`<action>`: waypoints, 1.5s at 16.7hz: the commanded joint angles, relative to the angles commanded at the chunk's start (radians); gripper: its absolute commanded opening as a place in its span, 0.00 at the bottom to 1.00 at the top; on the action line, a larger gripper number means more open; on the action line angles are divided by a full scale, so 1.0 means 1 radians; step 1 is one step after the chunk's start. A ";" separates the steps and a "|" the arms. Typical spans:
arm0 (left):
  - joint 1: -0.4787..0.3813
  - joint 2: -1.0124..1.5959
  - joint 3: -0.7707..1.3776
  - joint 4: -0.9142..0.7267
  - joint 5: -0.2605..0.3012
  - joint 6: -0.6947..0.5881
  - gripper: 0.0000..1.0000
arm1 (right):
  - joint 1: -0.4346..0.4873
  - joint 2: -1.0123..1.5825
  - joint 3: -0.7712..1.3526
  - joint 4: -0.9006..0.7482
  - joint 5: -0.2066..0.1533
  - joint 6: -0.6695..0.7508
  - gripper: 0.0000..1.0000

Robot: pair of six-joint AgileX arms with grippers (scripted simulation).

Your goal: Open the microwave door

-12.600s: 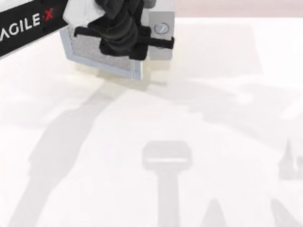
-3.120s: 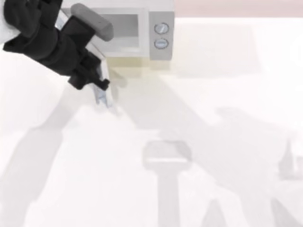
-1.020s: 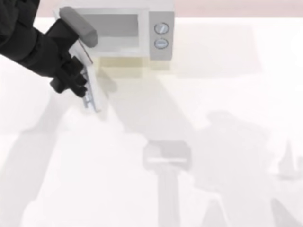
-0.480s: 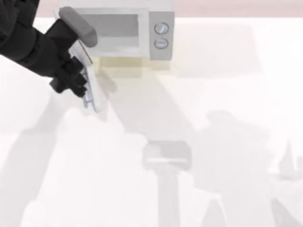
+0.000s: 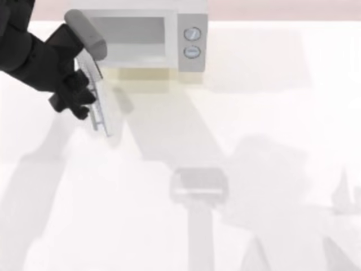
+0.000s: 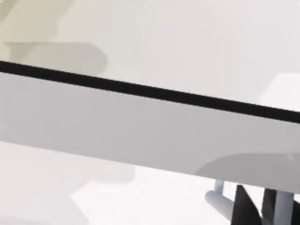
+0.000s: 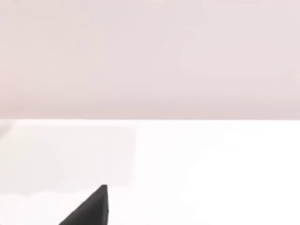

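- Landmark: microwave [image 5: 141,36] at the far edge of the table [image 5: 254,169], left of centre in the top view. All places below are given relative to it.
- Nearest to the camera side: bare tabletop in front of the microwave, only shadows on it. Plenty of room there and out to the left for the swing.
- Microwave door [image 5: 98,104] is swung well out, standing roughly square to the front, hinged at the microwave's left front corner. Its long axis runs from that corner out toward the near side of the table. Cavity is exposed, pale inside.
- Left gripper [image 5: 76,99] sits on the outer (left) face of the door at the bar handle [image 5: 97,110], near the free end. It looks clamped on the handle; fingers [image 6: 243,206] show beside the bar in the left wrist view, but the closing itself is not plainly visible.
- Door lies immediately right of the gripper, so any further opening means an arc leftward, away from the cavity. Left arm is the only one near.
- Control strip with two knobs [image 5: 192,42] on the microwave's right side, untouched.
- Right gripper: out of the top view, parked; its wrist view shows only table and back wall. State: cannot tell.
- Judgement: task looks essentially done.
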 joint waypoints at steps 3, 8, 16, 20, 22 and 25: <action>0.034 0.004 0.008 -0.034 0.030 0.081 0.00 | 0.000 0.000 0.000 0.000 0.000 0.000 1.00; 0.048 0.004 0.012 -0.048 0.044 0.116 0.00 | 0.000 0.000 0.000 0.000 0.000 0.000 1.00; 0.048 0.004 0.012 -0.048 0.044 0.116 0.00 | 0.000 0.000 0.000 0.000 0.000 0.000 1.00; 0.048 0.004 0.012 -0.048 0.044 0.116 0.00 | 0.000 0.000 0.000 0.000 0.000 0.000 1.00; 0.048 0.004 0.012 -0.048 0.044 0.116 0.00 | 0.000 0.000 0.000 0.000 0.000 0.000 1.00; 0.048 0.004 0.012 -0.048 0.044 0.116 0.00 | 0.000 0.000 0.000 0.000 0.000 0.000 1.00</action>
